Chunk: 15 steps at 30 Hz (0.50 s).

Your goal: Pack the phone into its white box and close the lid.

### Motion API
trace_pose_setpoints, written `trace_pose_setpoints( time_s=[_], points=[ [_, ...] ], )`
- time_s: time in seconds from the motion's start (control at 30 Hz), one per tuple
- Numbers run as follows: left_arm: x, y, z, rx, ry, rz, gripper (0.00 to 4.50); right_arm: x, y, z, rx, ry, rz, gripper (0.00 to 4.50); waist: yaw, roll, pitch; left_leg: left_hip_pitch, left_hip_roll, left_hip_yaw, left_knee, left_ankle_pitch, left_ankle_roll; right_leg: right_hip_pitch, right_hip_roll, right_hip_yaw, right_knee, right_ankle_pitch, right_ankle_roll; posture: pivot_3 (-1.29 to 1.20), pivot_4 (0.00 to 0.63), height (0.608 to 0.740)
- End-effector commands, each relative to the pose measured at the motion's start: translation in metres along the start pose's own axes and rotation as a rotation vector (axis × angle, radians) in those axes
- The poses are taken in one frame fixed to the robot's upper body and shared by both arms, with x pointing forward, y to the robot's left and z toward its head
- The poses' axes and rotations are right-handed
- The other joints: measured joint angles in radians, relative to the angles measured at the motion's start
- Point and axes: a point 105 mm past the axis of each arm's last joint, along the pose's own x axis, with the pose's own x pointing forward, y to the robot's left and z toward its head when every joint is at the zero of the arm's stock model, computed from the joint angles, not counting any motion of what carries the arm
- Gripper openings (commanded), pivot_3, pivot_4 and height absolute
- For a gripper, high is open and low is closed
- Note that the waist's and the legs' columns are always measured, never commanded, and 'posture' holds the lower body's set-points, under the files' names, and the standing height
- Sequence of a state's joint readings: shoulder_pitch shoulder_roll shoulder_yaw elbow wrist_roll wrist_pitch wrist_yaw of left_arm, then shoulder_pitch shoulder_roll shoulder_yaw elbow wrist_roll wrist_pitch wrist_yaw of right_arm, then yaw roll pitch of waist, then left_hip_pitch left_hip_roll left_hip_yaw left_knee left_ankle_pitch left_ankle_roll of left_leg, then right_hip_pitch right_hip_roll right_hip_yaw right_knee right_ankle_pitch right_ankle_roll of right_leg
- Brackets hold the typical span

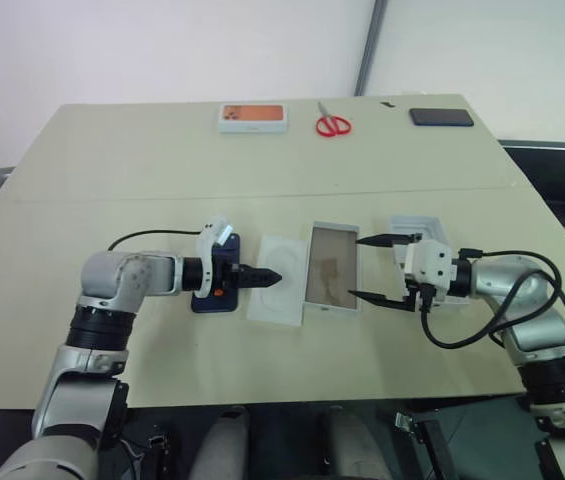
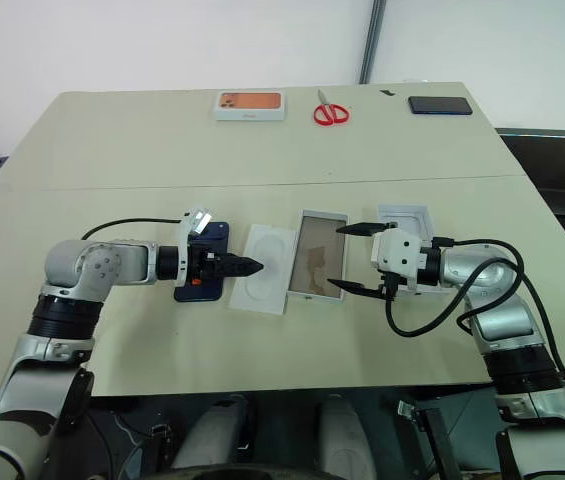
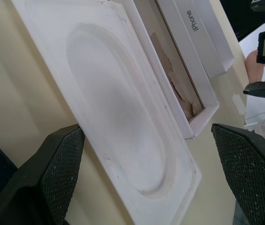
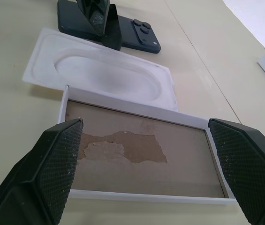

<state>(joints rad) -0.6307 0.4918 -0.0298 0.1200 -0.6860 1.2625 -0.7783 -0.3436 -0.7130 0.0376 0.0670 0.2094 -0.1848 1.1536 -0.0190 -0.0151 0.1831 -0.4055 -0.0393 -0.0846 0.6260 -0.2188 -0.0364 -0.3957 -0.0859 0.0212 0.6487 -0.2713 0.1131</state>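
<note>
Head views: packing not yet begun, judged from the layout; phone (image 2: pixel 202 262), dark navy, lying flat on the table (image 2: pixel 262 350) beneath the left gripper (image 2: pixel 242 266), outside its box; left gripper open, holding nothing, pointing toward a flat white insert with an oval recess (image 2: pixel 262 268); next along, the white box (image 2: pixel 316 268), an open tray with a tan floor, empty; beyond it the lid (image 2: pixel 405 215), partly hidden behind the right gripper (image 2: pixel 354 261); right gripper spread wide, one fingertip at each end of the tray's near edge, gripping nothing; contact with the tray not clear. At the far edge: a white box with orange top (image 2: pixel 251 104), red-handled scissors (image 2: pixel 328 112), a black slab-like device (image 2: pixel 440 105).

Left wrist view: two black pads (image 3: pixel 59 173) set wide apart over the insert (image 3: pixel 123 108); tray (image 3: pixel 179 89) and lid (image 3: pixel 202 35) beyond; nothing between the pads.

Right wrist view: pads (image 4: pixel 59 159) straddling the tray (image 4: pixel 137 152); insert (image 4: pixel 104 75), then phone (image 4: pixel 141 35) with camera cluster up, left gripper (image 4: pixel 94 18) above it.

Likely next: lowering onto the phone, closing across its narrow sides, lifting level into the tray.
</note>
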Motion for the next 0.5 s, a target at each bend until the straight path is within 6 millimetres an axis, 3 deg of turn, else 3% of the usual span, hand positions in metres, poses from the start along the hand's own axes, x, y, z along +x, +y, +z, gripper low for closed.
trace_pose_setpoints(
  time_s=[0.03,0.13,0.43,0.5],
  points=[
    [-0.007,0.014,-0.014,-0.032,0.054,0.073,4.5,0.002,-0.005,0.008,-0.032,-0.028,-0.015,4.47,0.0,0.0,0.0,0.0,0.0,0.0,0.0,0.0,0.0,0.0,0.0,0.0,0.0,0.0,0.0,0.0,0.15,0.74],
    [-0.014,0.012,-0.01,-0.08,0.035,0.064,4.5,0.001,-0.006,0.007,-0.027,-0.027,-0.019,4.47,-0.001,0.0,0.0,0.0,0.0,0.0,0.0,0.0,0.0,0.0,0.0,0.0,0.0,0.0,0.0,0.0,0.15,0.74],
    [-0.003,0.01,-0.018,-0.111,0.084,0.052,4.5,0.004,-0.008,0.007,-0.037,-0.031,-0.017,4.47,0.003,0.0,0.0,0.0,0.0,0.0,0.0,0.0,0.0,0.0,0.0,0.0,0.0,0.0,0.0,0.0,0.15,0.74],
    [0.0,0.012,-0.016,-0.132,0.067,0.051,3.97,0.004,-0.009,0.008,-0.04,-0.031,-0.019,4.5,0.004,0.0,0.0,0.0,0.0,0.0,0.0,0.0,0.0,0.0,0.0,0.0,0.0,0.0,0.0,0.0,0.15,0.74]
  ],
)
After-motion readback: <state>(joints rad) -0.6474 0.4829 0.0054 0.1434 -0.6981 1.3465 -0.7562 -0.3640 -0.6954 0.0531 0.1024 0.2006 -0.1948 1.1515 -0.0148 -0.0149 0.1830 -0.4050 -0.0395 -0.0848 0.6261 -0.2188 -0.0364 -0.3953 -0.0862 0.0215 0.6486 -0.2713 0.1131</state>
